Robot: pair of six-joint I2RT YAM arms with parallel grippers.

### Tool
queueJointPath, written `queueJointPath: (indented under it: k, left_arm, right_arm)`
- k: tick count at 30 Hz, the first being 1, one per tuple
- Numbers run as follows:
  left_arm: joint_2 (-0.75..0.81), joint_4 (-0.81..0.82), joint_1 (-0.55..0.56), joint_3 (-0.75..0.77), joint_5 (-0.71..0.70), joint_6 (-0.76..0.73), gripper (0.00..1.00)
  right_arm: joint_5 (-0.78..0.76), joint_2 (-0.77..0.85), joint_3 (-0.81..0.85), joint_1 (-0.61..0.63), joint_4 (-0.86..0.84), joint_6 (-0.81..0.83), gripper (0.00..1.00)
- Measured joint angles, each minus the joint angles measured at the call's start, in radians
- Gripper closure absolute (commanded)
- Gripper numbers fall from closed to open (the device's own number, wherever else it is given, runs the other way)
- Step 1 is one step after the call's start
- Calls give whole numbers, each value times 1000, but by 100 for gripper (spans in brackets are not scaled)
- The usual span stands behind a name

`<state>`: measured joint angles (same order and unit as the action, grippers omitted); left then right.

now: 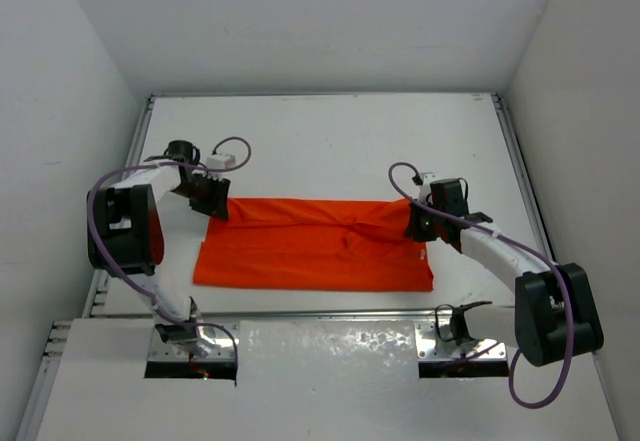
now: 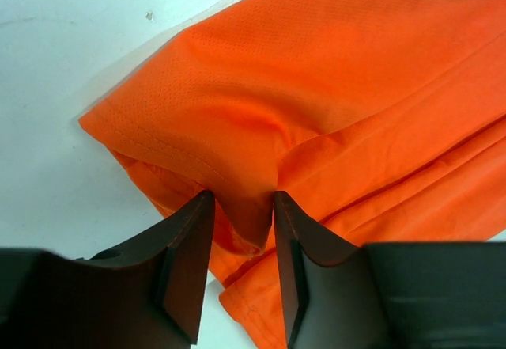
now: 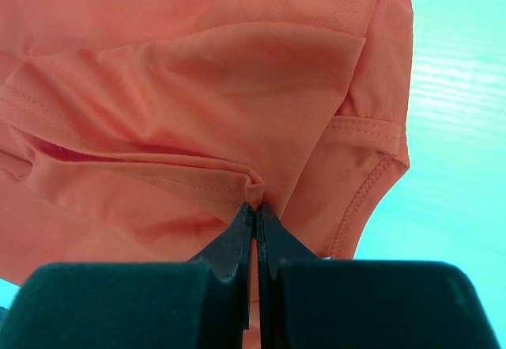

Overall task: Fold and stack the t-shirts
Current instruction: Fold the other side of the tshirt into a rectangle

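Observation:
The orange-red t-shirt [image 1: 315, 251] lies folded into a long flat band across the middle of the white table. My left gripper [image 1: 214, 201] is at its far left corner. In the left wrist view the jaws of this gripper [image 2: 241, 200] stand apart, with a loose fold of the shirt [image 2: 316, 104] sagging between them. My right gripper [image 1: 417, 225] is at the shirt's far right corner. In the right wrist view this gripper [image 3: 254, 205] is shut on a pinched fold of the shirt [image 3: 198, 96], beside a hemmed sleeve [image 3: 371, 175].
The white table [image 1: 330, 141] is walled by white panels on the left, the right and the far side. A metal rail [image 1: 330, 313] runs along the near edge by the arm bases. Purple cables loop off both arms.

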<state>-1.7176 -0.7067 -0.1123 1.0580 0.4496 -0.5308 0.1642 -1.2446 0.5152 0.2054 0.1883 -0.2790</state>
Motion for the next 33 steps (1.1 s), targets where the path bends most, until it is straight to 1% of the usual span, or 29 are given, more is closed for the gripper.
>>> queueJointPath:
  k: [4,9,12,15,18,21,25,30,33]
  left_arm:
    - [-16,8,1,-6,-23,12,100]
    - [-8,31,1,-5,-28,16,100]
    - [8,34,1,5,-26,15,100]
    - [23,34,1,42,-18,12,100]
    - [24,32,0,112,13,5,100]
    - [29,28,-3,155,48,-11,100]
    - [59,-17,-21,153,93,-71,100]
    - [109,-117,-60,73,119,-184,100]
    - [114,-169,-72,20,131,-253,100]
  right_arm:
    - [0,0,0,0,0,0,100]
    - [-2,0,5,0,2,4,100]
    - [-8,-1,39,0,19,18,100]
    - [-10,-11,113,0,45,37,100]
    - [-14,-13,184,0,57,55,100]
    - [-19,6,207,0,62,74,100]
    - [-25,74,165,0,93,89,100]
    - [-16,188,54,0,120,92,100]
    - [8,218,2,0,119,87,100]
